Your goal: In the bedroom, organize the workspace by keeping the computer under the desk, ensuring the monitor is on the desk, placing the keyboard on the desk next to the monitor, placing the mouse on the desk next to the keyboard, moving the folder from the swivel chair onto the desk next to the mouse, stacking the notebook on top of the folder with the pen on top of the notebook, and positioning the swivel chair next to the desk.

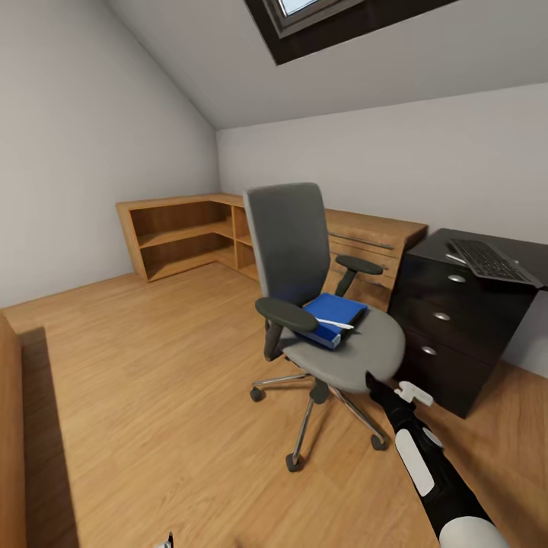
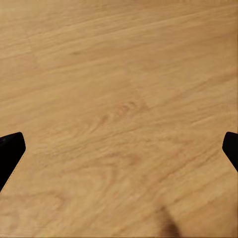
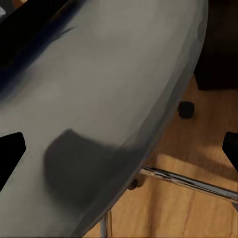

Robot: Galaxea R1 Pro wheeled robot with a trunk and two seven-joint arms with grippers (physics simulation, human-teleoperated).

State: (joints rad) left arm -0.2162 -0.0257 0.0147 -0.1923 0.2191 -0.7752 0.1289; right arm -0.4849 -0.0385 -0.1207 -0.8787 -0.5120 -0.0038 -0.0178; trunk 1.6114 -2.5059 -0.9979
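Right claw (image 1: 378,383) sat at the front edge of the swivel chair (image 1: 320,304) seat, fingers spread wide with nothing between them; the right wrist view showed the grey seat (image 3: 99,99) close below, one dark fingertip (image 3: 10,153) at each side of the frame, a chrome base spoke (image 3: 188,182) and a black castor (image 3: 186,109) over the wood floor (image 3: 213,134). Left claw (image 2: 119,148) hung over bare floor (image 2: 119,74), fingers (image 2: 10,151) likewise spread and empty. Chair stood on the floor just beside the black drawer unit (image 1: 449,327) of the table (image 1: 525,255), not touching it as far as could be seen. Blue folder (image 1: 335,312) lay flat on the seat toward the back, near the left armrest (image 1: 285,313), with the thin white pen (image 1: 335,323) lying across its front part. Notebook could not be made out. Keyboard (image 1: 487,261) lay on the tabletop above the drawers, at the near edge. Light-wood low shelving (image 1: 190,236) ran along the far walls behind the chair.
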